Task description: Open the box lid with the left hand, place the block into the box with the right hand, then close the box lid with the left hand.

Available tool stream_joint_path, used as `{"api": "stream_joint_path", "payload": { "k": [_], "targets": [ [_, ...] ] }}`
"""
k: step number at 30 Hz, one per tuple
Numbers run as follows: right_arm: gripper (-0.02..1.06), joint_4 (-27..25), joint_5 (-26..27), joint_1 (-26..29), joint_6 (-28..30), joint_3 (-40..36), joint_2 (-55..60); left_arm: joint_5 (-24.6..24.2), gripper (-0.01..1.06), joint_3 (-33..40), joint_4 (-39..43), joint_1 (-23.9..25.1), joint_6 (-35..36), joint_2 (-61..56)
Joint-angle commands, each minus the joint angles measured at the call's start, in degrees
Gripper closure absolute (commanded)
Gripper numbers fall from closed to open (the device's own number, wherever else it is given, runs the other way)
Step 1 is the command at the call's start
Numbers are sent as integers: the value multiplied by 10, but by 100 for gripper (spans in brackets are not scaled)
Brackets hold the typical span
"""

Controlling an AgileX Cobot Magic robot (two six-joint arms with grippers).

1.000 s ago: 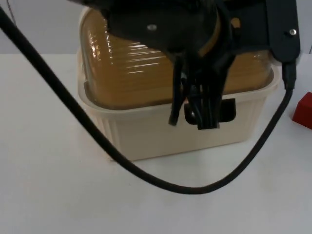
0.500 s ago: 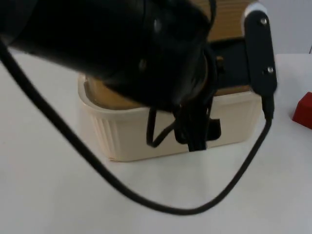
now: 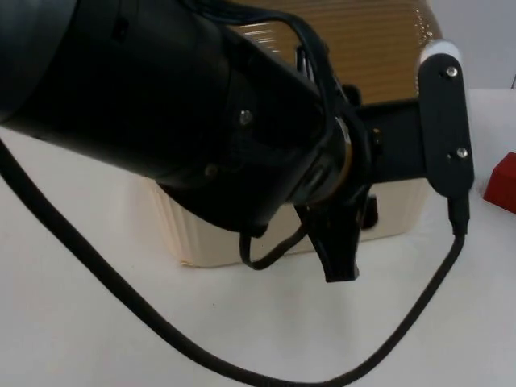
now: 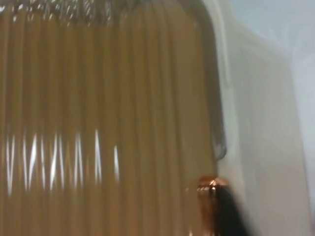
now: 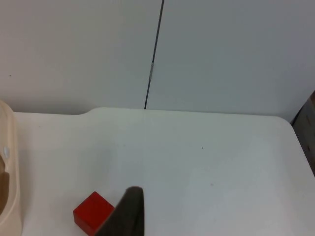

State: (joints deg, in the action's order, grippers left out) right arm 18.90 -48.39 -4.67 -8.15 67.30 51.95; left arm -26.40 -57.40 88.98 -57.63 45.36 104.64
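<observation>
The left arm is looming over the cream box (image 3: pixel 395 211), its left pincer (image 4: pixel 216 206) sitting close against the ribbed amber lid (image 3: pixel 363 44), which is lying closed on top of the box; I cannot tell whether that pincer is gripping. The red block (image 5: pixel 93 212) is lying on the white tabletop (image 5: pixel 206 167) just beside the box, near the waiting right pincer (image 5: pixel 129 211).

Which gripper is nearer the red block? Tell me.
Right. The right gripper hangs just beside the block on the table; the left gripper is over at the box, by its closed lid.
</observation>
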Motion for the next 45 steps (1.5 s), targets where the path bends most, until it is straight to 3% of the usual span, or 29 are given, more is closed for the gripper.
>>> {"api": "stream_joint_path", "payload": {
  "k": [1,2,3,14,18,25,30,45],
  "targets": [
    [0,5,2,0,0,5,-2,2,93,3,5,11,9,0],
    [0,5,2,0,0,5,-2,2,93,3,5,11,9,0],
    [0,5,2,0,0,5,-2,-1,104,3,5,13,9,0],
    [0,5,2,0,0,5,-2,4,105,3,-7,24,34,0],
    [0,5,2,0,0,5,-2,41,105,3,-56,24,-24,1],
    [0,3,2,0,0,5,-2,73,105,-6,-92,48,-49,6],
    [0,3,2,0,-2,5,-2,76,105,-19,-220,57,-203,6],
    [0,2,2,0,-4,5,-2,88,105,-23,-237,78,-212,6]
  ]
}}
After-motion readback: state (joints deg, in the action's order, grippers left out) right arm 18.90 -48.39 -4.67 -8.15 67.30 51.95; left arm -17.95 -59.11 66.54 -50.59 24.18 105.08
